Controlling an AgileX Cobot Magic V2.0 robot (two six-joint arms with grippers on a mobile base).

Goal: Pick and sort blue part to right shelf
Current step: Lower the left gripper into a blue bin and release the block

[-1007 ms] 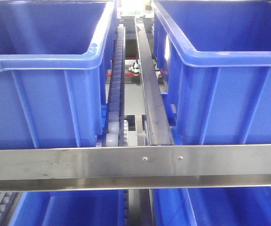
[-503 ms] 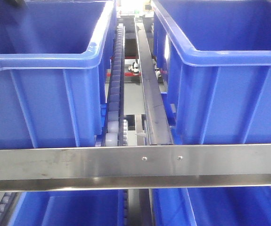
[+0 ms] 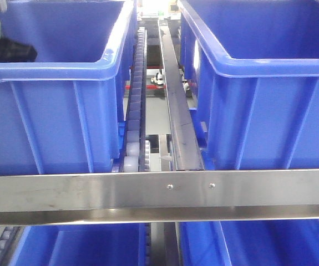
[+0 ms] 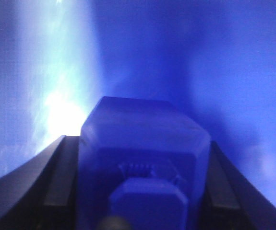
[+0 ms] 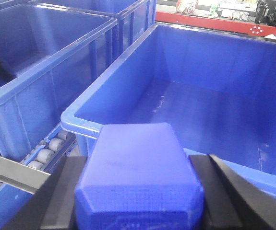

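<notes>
Each gripper holds a blue part. In the left wrist view, my left gripper [image 4: 138, 143] is shut on a blocky blue part [image 4: 145, 136], close above the blue floor of a bin. The left arm [image 3: 6, 47] shows as a dark shape inside the upper left bin [image 3: 54, 72]. In the right wrist view, my right gripper [image 5: 140, 160] is shut on another blue part [image 5: 138, 167], its black fingers [image 5: 61, 191] against both sides. It hangs just before the near rim of the upper right bin [image 5: 80, 122], which holds nothing visible.
A steel shelf rail [image 3: 159, 194] crosses the front below both upper bins. A roller track [image 3: 136, 100] and a metal divider [image 3: 176, 111] run between them. The right bin [image 3: 270, 69] fills the right side. Two more blue bins [image 3: 81, 246] sit on the lower level.
The left arm has come into the front view at the top left and dropped lower into the left bin. The bins and the shelf have not moved.
</notes>
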